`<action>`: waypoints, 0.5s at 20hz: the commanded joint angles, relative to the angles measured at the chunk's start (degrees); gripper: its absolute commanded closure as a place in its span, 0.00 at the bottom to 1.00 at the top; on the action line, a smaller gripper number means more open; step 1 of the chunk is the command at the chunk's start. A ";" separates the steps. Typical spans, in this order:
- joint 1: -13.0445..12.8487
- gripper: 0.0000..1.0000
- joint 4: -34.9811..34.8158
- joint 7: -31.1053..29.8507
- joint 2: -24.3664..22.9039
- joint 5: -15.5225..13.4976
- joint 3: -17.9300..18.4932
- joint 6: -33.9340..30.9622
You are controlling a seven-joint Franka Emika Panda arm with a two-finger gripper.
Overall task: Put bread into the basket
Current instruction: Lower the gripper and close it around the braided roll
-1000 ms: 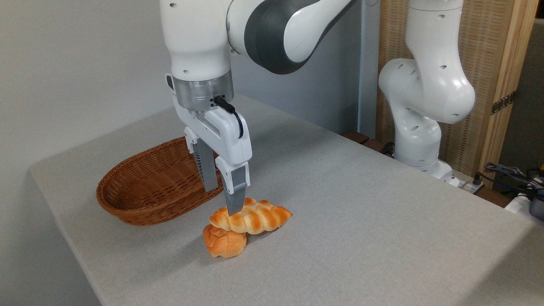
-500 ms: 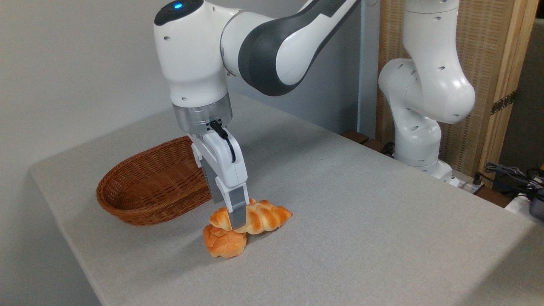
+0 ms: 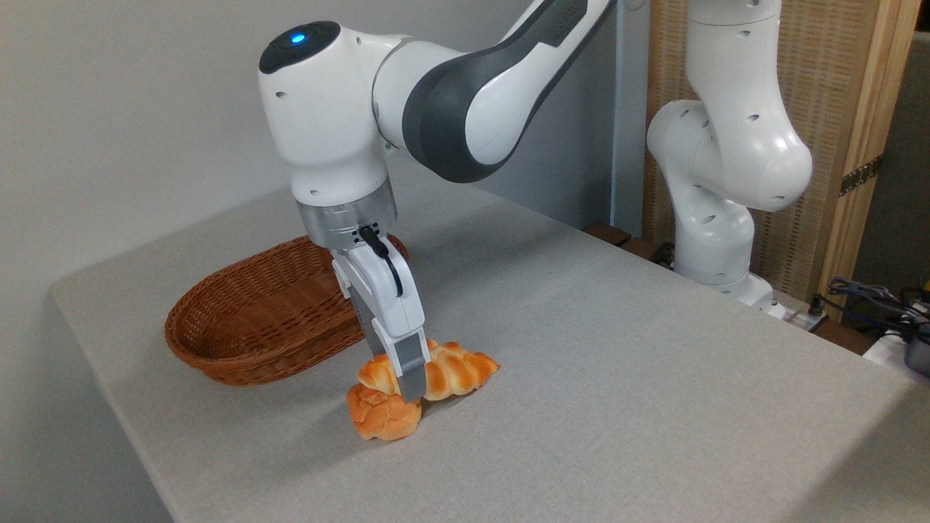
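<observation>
Currently pincer (image 3: pixel 408 388) is straddling the bread (image 3: pixel 447 372); can't tell if it's clamped. Bread is lying on the counter (image 3: pixel 617 363), leaning on a bun (image 3: pixel 383 418), beside the basket (image 3: pixel 254 319).

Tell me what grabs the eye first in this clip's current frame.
The white arm dominates the upper middle, its tool lowered around the braided bread at table centre. A round orange bun sits against the loaf's near left end. Behind them on the left lies the wicker basket, nothing visible inside it.
</observation>
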 commanded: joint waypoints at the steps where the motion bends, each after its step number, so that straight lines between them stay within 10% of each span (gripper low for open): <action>1: -0.15 0.57 -0.03 1.61 -0.38 -1.15 0.57 -1.04; 10: -0.15 0.56 0.06 1.69 -0.47 -1.15 0.66 -1.13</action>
